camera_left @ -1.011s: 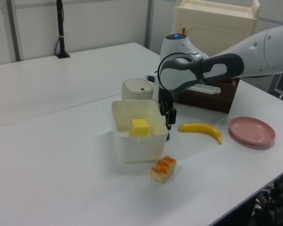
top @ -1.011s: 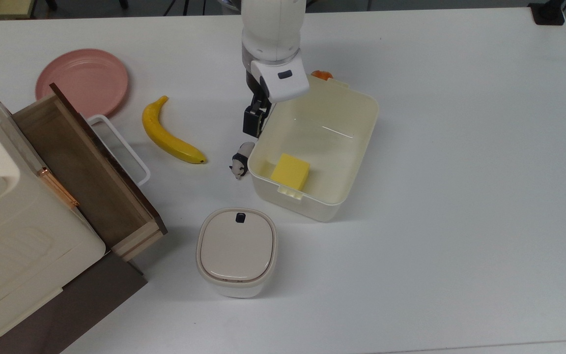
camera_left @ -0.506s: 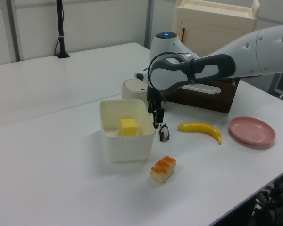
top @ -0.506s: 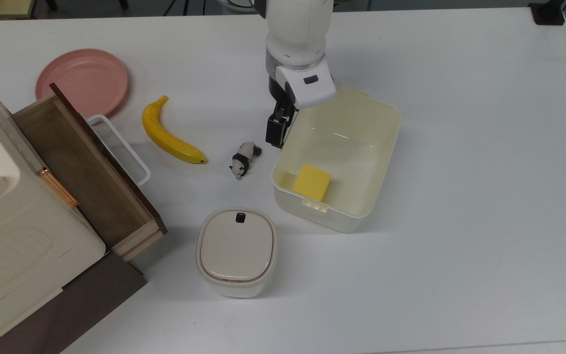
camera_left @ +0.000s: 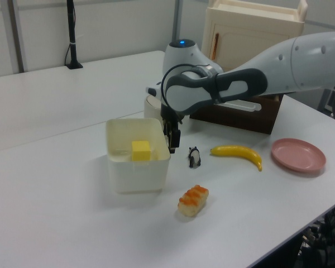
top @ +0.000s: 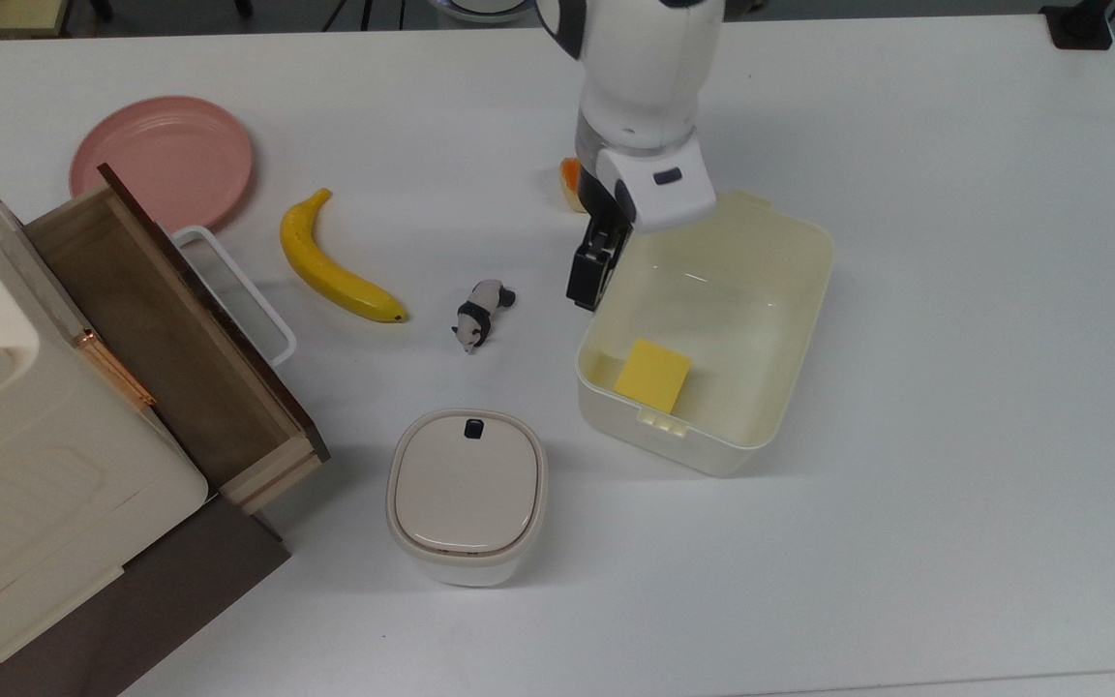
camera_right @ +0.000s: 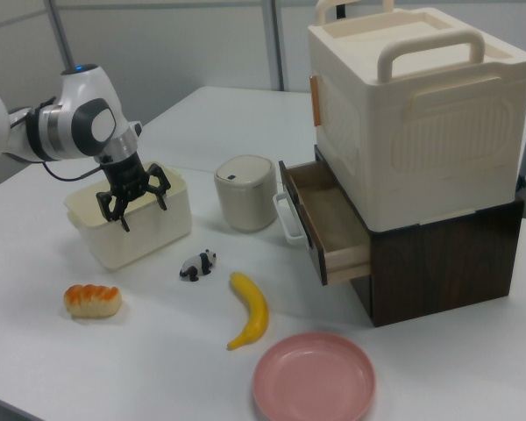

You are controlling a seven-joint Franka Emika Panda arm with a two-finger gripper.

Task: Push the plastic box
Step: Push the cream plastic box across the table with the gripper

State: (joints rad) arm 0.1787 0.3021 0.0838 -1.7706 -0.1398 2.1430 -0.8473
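Observation:
The plastic box [top: 794, 360] is a lidless cream-white tub standing on the white table, with a yellow block [top: 652, 376] inside near its short front rim. My gripper [top: 587, 279] is wide open, fingers pointing down, and rests against the outside of the box's long wall on the top view's left, near the far corner. In the left view the gripper [camera_left: 172, 137] is at the right side of the box [camera_left: 137, 176]. In the right view the gripper [camera_right: 128, 210] hangs over the near rim of the box [camera_right: 138, 237].
A panda toy [top: 478, 315] and a banana [top: 335, 263] lie to the top view's left of the gripper. A piece of sushi [camera_left: 193, 200], a pink plate [top: 163, 160], a small lidded container [top: 467, 494] and a cabinet with an open wooden drawer [top: 165, 334] stand around.
The gripper has travelled to the top view's right and slightly down, sliding the box along with it. The panda toy stayed behind and now lies apart from the box.

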